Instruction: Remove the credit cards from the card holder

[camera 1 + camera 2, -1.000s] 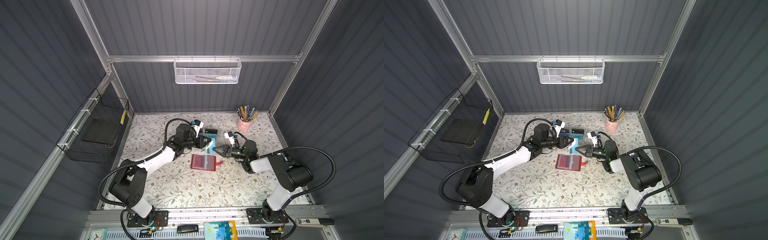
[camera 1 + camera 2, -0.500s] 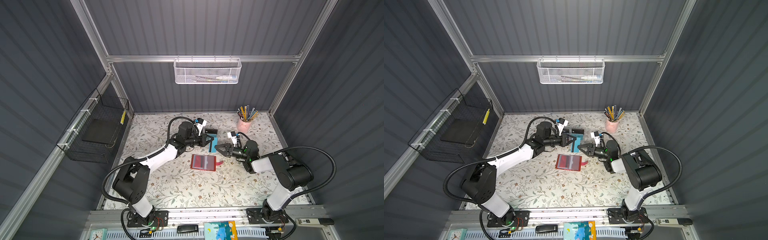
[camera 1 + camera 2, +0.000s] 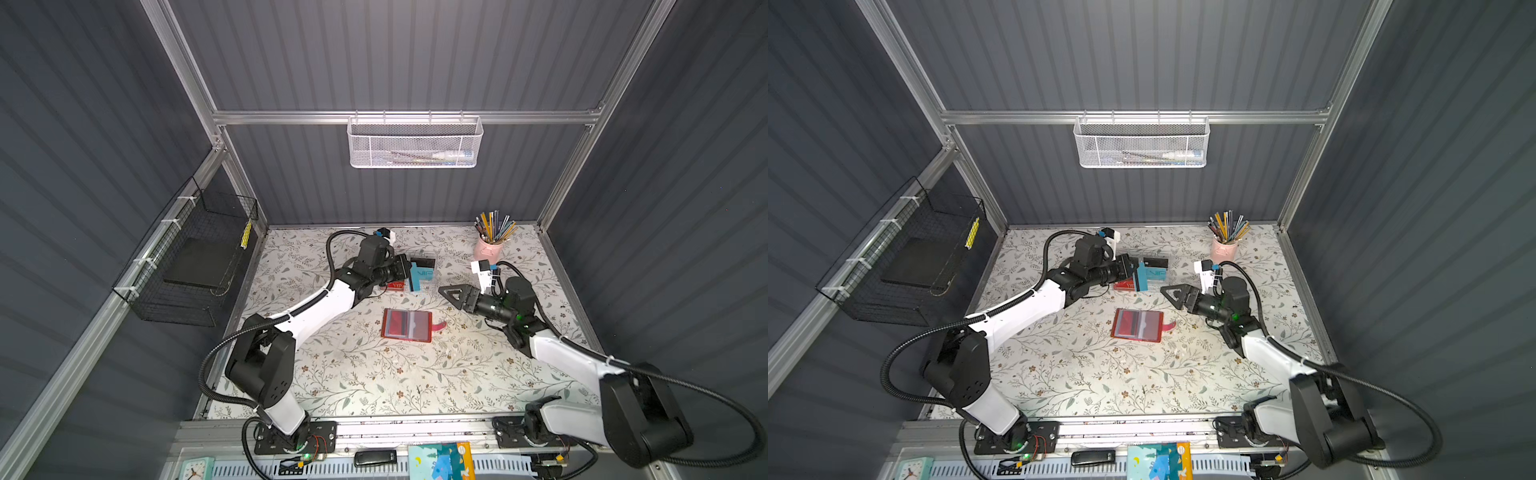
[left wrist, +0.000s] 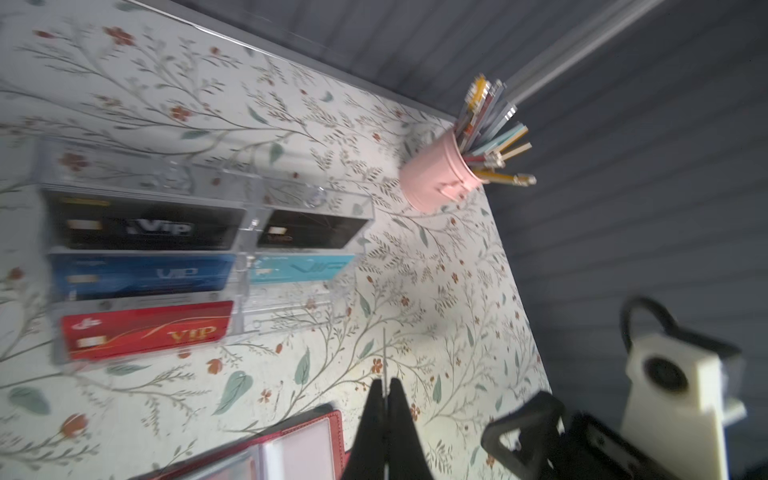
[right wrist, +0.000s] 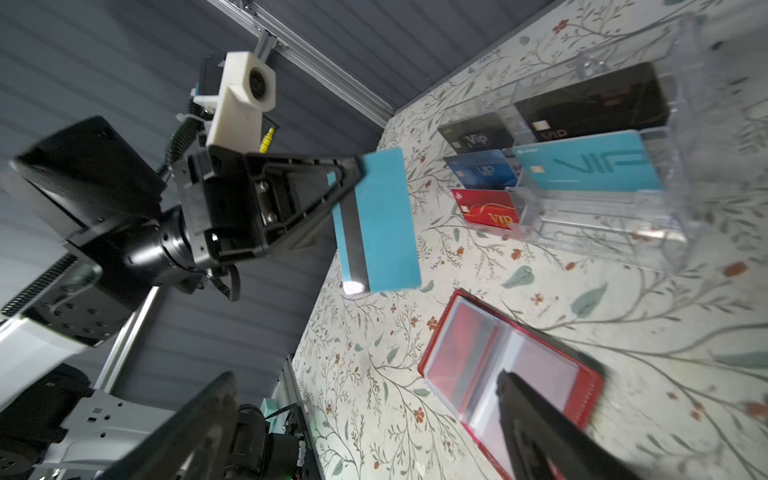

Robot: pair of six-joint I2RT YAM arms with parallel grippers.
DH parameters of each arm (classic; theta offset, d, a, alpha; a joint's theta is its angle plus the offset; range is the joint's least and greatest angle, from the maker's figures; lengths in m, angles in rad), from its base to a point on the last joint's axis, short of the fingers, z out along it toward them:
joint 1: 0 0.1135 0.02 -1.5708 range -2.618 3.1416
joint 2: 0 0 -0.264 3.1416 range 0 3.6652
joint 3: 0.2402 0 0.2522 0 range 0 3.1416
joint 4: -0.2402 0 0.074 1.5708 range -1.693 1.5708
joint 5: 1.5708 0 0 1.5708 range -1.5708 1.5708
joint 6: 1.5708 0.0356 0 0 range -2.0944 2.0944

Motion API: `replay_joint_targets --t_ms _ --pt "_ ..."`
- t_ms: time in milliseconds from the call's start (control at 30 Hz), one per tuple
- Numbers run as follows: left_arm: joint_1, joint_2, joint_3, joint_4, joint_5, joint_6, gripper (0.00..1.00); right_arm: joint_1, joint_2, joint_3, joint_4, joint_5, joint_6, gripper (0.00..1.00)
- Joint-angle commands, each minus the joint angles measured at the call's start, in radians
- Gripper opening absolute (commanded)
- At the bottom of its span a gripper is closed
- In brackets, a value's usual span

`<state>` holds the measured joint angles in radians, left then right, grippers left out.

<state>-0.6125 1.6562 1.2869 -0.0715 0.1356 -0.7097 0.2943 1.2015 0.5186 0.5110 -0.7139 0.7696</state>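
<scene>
The card holder (image 3: 407,325) (image 3: 1138,325) is a red wallet lying open on the floral mat, its clear sleeves facing up and its pink strap pointing right. My left gripper (image 3: 409,271) (image 5: 358,170) is shut on a teal credit card (image 5: 376,220) (image 3: 1140,279), held on edge in the air just in front of the clear rack. In the left wrist view this card (image 4: 385,353) shows only as a thin line between the closed fingertips. A second teal credit card (image 5: 590,166) (image 4: 303,268) stands in the rack. My right gripper (image 3: 451,293) (image 5: 365,399) is open and empty, just right of the wallet (image 5: 498,374).
The clear acrylic rack (image 5: 681,124) (image 4: 291,195) holds black, dark blue and red VIP cards. A pink pencil cup (image 3: 488,249) (image 4: 440,178) stands at the back right. A black wire basket (image 3: 199,266) hangs on the left wall, a white mesh basket (image 3: 413,143) on the back wall.
The right gripper let go of the teal card, opened wide and drew back to the right. The left gripper closed on the card and carried it toward the rack.
</scene>
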Motion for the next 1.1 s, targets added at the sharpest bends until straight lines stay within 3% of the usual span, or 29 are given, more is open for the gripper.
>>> replay_joint_targets --t_ms 0,133,367,500,633,867,1067 --pt "-0.017 0.039 0.136 -0.213 -0.237 -0.164 0.0 -0.003 -0.1 0.045 -0.343 0.108 -0.151 0.99" --pt "-0.049 0.1 0.296 -0.445 -0.433 -0.368 0.0 -0.003 -0.174 0.096 -0.554 0.192 -0.225 0.99" --pt "-0.104 0.236 0.547 -0.855 -0.644 -0.8 0.0 -0.003 -0.221 0.159 -0.732 0.249 -0.289 0.99" --pt "-0.127 0.33 0.663 -1.003 -0.631 -1.019 0.0 -0.002 -0.24 0.169 -0.768 0.263 -0.3 0.99" --pt "-0.166 0.461 0.832 -1.118 -0.628 -1.159 0.0 -0.001 -0.256 0.178 -0.795 0.268 -0.318 0.99" --pt "-0.205 0.68 1.065 -1.205 -0.571 -1.346 0.0 0.014 -0.302 0.187 -0.845 0.367 -0.355 0.99" --pt "-0.217 0.743 1.104 -1.163 -0.602 -1.415 0.0 0.019 -0.312 0.159 -0.816 0.335 -0.342 0.99"
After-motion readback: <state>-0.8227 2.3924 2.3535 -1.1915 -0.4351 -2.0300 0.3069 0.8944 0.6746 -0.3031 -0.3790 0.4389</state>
